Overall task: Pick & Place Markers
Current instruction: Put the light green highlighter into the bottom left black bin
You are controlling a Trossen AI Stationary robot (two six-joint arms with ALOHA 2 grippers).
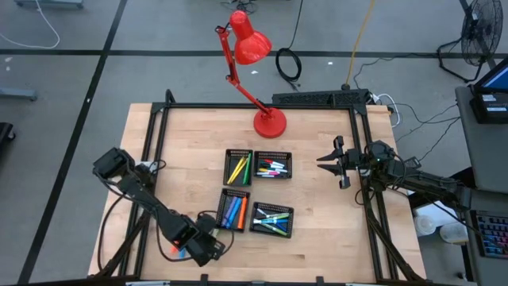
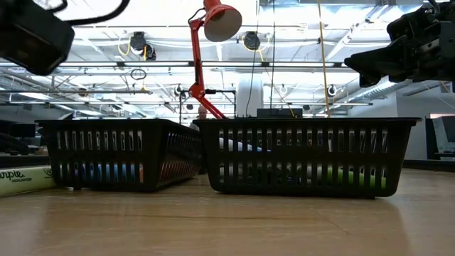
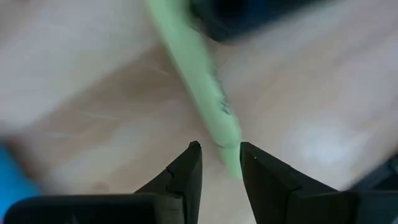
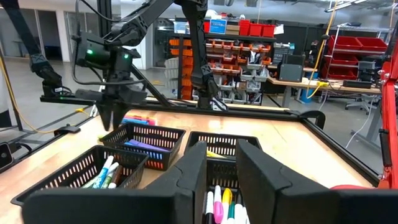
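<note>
From above: four black mesh trays (image 1: pixel 260 193) hold sorted markers (image 1: pixel 272 168); left hand (image 1: pixel 208 248) hangs low just beside the nearest tray, loose markers (image 1: pixel 176 252) by it; right hand (image 1: pixel 329 161) waits well apart, empty, fingers narrowly parted.
Table level: two trays seen; one pale green marker (image 2: pixel 21 180) lies flat on the table (image 2: pixel 234 224).
Left wrist: fingers narrowly parted, straddling the green marker's (image 3: pixel 199 74) end, not holding it.
Right wrist: four trays.
Risk: off-centre closing could roll the marker away.

The marker (image 3: pixel 198 81) under the left gripper is light green. The trays (image 1: pixel 272 165) are black mesh, the lamp (image 1: pixel 252 48) is bright red, and the table (image 1: pixel 190 143) is pale wood.
</note>
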